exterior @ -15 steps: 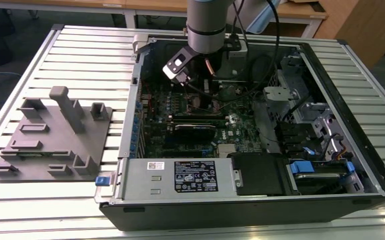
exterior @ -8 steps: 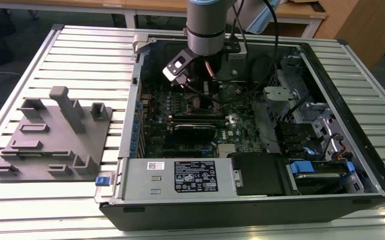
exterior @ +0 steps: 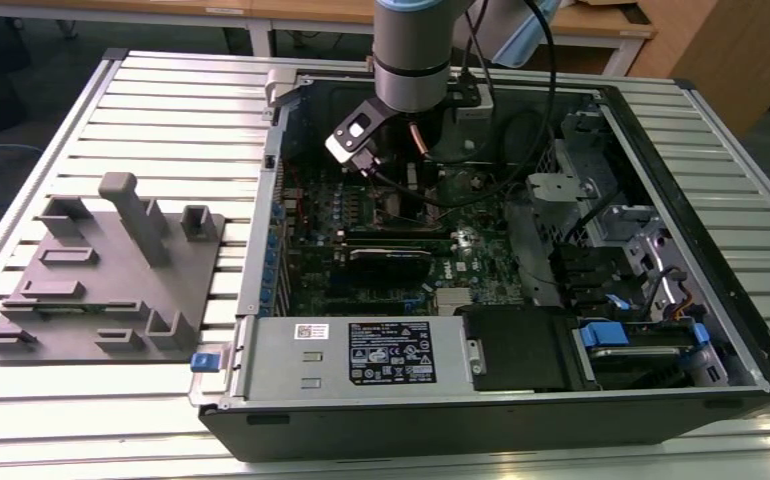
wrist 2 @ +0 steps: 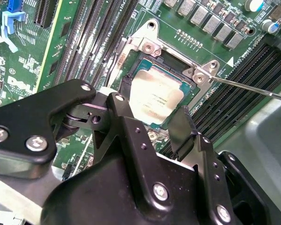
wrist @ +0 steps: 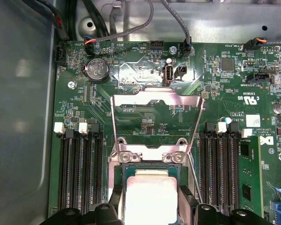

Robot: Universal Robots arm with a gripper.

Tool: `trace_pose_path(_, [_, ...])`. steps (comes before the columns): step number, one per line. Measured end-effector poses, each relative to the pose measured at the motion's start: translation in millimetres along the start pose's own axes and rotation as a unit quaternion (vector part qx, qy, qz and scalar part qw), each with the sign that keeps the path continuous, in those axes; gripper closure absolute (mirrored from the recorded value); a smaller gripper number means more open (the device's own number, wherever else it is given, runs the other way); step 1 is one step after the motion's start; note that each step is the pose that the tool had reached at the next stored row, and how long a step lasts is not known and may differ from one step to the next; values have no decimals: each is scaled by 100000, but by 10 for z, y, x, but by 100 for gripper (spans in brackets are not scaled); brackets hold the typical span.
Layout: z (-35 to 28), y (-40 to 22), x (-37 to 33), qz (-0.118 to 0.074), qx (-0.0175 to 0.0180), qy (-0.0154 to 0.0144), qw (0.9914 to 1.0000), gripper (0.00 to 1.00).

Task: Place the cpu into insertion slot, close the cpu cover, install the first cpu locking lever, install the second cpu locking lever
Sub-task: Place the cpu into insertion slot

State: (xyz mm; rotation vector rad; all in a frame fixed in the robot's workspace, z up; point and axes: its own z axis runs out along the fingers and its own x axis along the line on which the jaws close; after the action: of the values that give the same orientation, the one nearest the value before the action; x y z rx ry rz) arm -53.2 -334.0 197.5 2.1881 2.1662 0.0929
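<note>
1. The cpu (wrist 2: pixel 154 96) lies flat in the slot (wrist 2: pixel 127 80), so placing looks done or nearly so.
2. The claw (wrist 2: pixel 151 110) sits right over the cpu; clamped or loose, I cannot tell.
3. The cover (wrist: pixel 154 97) stands open, tipped back off the slot, and a thin lever (wrist 2: pixel 246 86) juts out unlatched. I judge that closing and both levers are left.
4. There is faint print on the cpu top and a black-and-white label (exterior: pixel 389 352) on the grey box (exterior: pixel 292 365); neither is legible.

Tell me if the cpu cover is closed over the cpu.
No, in the first wrist view the cpu cover stands flipped open and the cpu lies uncovered.
</note>
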Motion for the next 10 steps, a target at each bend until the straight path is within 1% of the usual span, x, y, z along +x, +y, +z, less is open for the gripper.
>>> trace_pose_path(8, [0,0,0,0,4,-3,100000,43])
trace_pose_path(9, [0,0,0,1,3,-2,100000,50])
trace_pose_path(10, [1,0,0,0,1,-2,100000,50])
